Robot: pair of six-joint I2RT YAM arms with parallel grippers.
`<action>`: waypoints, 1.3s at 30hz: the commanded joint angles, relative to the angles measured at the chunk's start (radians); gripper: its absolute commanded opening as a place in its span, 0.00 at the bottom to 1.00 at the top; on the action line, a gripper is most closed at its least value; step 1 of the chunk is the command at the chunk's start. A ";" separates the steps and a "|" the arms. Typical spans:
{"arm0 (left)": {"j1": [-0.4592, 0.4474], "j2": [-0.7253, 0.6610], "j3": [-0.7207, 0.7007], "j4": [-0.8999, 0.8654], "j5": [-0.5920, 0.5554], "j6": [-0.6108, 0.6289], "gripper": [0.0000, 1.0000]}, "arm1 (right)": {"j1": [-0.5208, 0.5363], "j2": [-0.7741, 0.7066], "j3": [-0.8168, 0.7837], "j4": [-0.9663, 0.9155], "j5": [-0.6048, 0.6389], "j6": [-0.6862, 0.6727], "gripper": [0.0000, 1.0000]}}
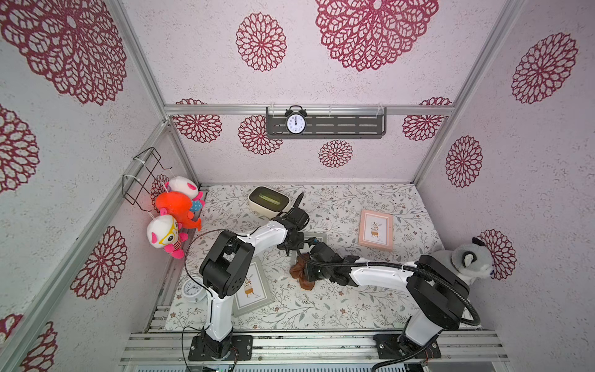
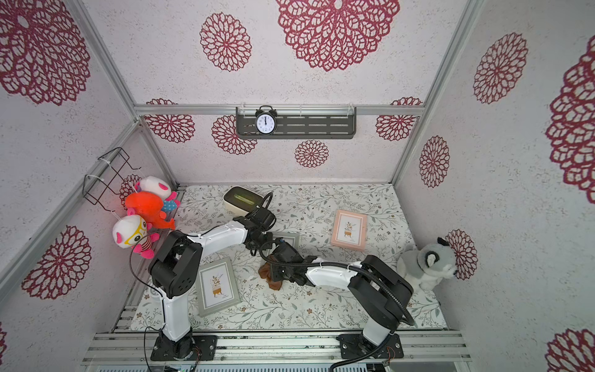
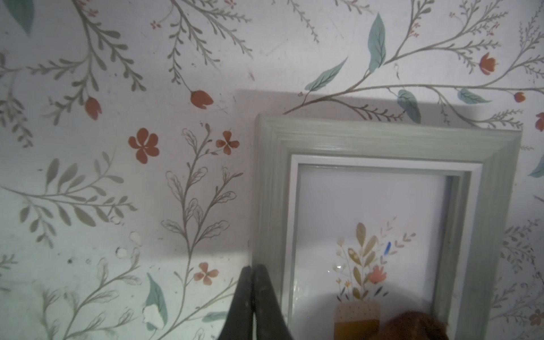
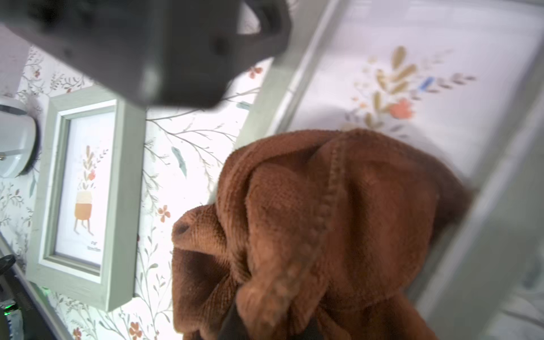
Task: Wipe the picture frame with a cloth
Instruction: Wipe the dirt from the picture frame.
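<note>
Frame (image 3: pixel 382 141) runs lengthwise away from the right hand (image 4: pixel 270 326), which clamps the bunched cloth (image 4: pixel 338 220) on its near end; left hand (image 3: pixel 252 273), fingers together and empty, sits at its side rail

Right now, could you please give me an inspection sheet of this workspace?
Surface: floral table mat, lying flat.
Job's things: rust-brown cloth bunched on the glass of the middle grey-green frame.
Clutter: pink frame, second grey-green frame, white clock, cream box, plush toys at the side wall, grey plush.
Grippers: left gripper shut, empty, at the middle frame's outer edge; right gripper shut on the cloth.
Cables: black cable loops off the left arm; corrugated hose runs along the right arm.
Surroundings: flower-patterned walls; shelf with black alarm clock; wire basket.
</note>
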 commanded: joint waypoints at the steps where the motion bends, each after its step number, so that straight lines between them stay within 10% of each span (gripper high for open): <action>1: -0.047 0.135 -0.080 -0.100 0.128 -0.003 0.06 | -0.028 -0.058 -0.065 -0.131 0.084 0.025 0.00; 39: -0.046 0.150 -0.074 -0.103 0.133 0.000 0.06 | -0.108 0.084 -0.023 0.061 -0.083 -0.006 0.00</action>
